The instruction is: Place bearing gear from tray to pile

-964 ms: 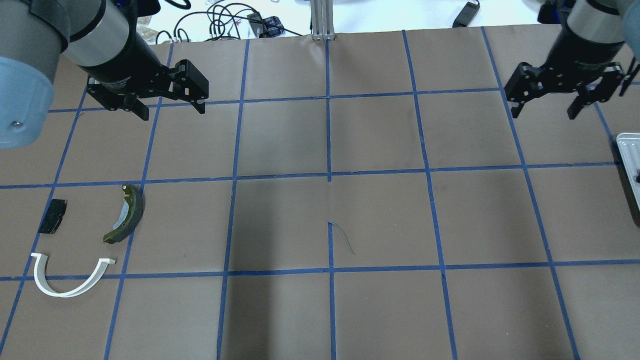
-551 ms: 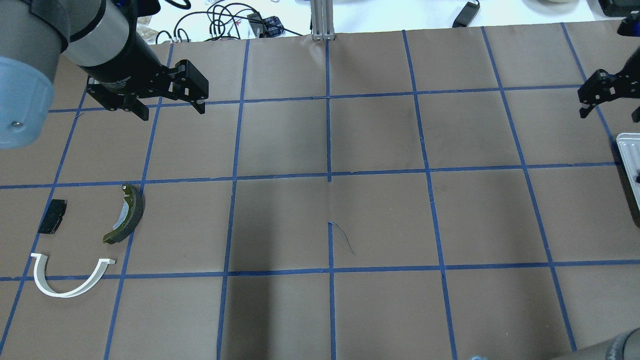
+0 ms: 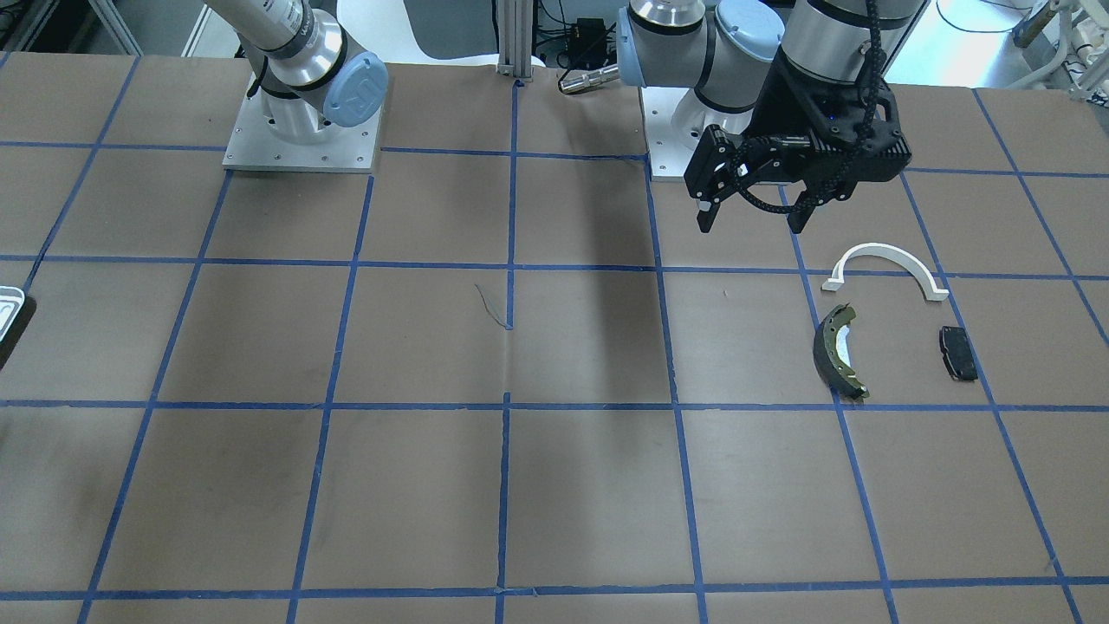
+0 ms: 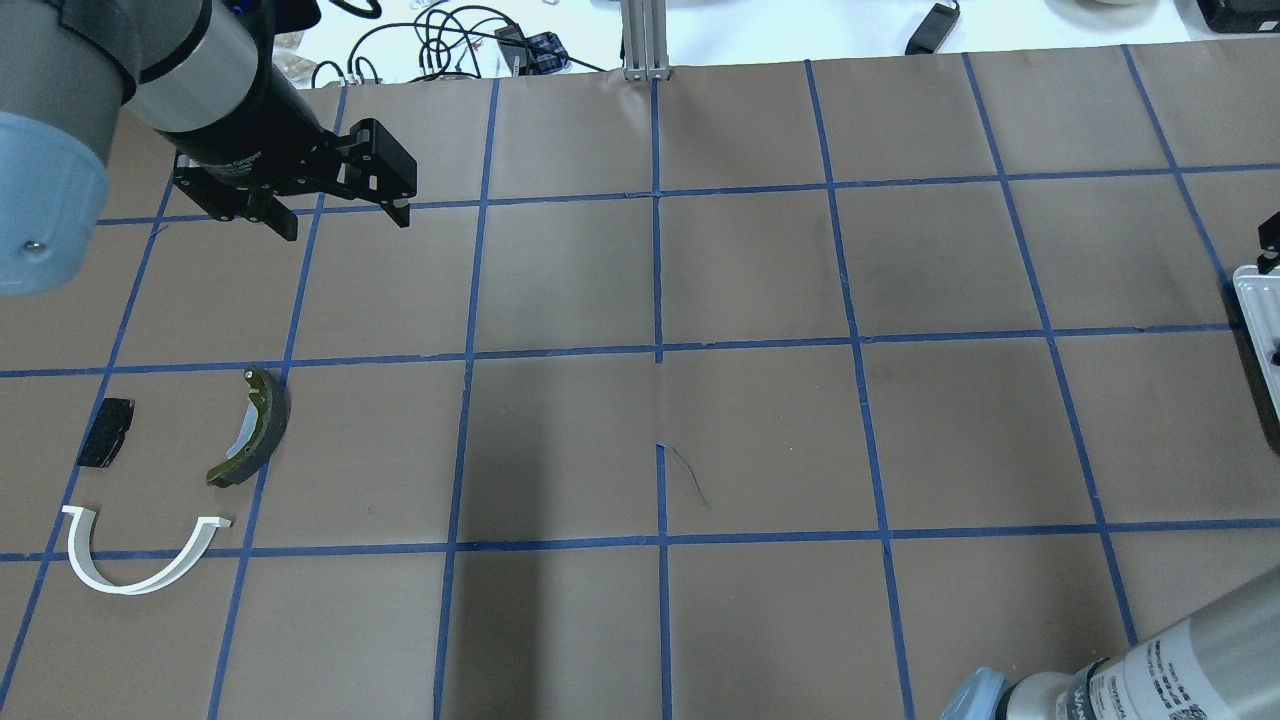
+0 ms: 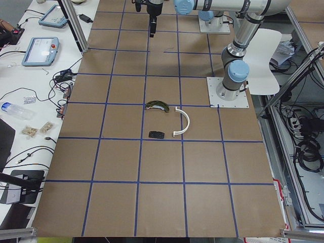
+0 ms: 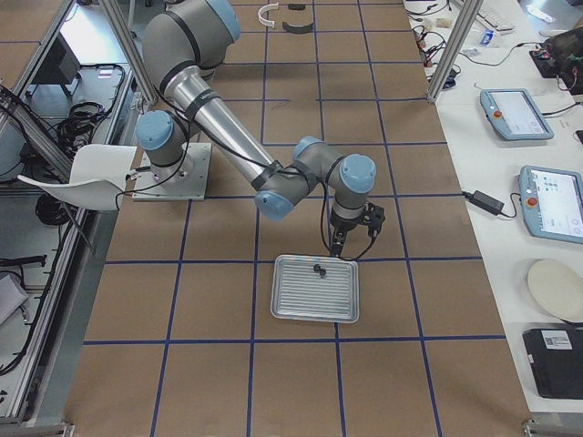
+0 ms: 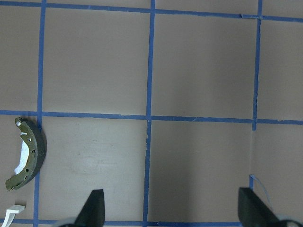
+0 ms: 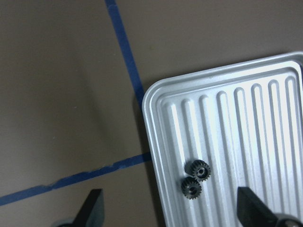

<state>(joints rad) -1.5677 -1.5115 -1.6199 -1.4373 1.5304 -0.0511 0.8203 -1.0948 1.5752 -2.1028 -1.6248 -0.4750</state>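
The tray (image 8: 246, 123) is a pale ridged pan at the table's right end; it also shows in the exterior right view (image 6: 314, 305) and at the overhead view's right edge (image 4: 1262, 310). Two small dark bearing gears (image 8: 198, 170) lie side by side near the middle of one edge. My right gripper (image 8: 173, 210) is open and empty, above the tray's edge near the gears. The pile lies at the left: a white half-ring (image 4: 125, 588), a dark brake shoe (image 4: 272, 425) and a black pad (image 4: 105, 432). My left gripper (image 4: 345, 222) is open and empty, hanging beyond the pile.
An aluminium post (image 4: 645, 40) and loose cables (image 4: 450, 40) sit at the table's far edge. My right arm's elbow (image 4: 1130, 680) juts in at the overhead view's lower right. Blue tape lines grid the brown table top (image 4: 660, 400).
My right arm has swung to the right, and its gripper has nearly left the overhead view, over the tray. The left arm and the pile have not moved.
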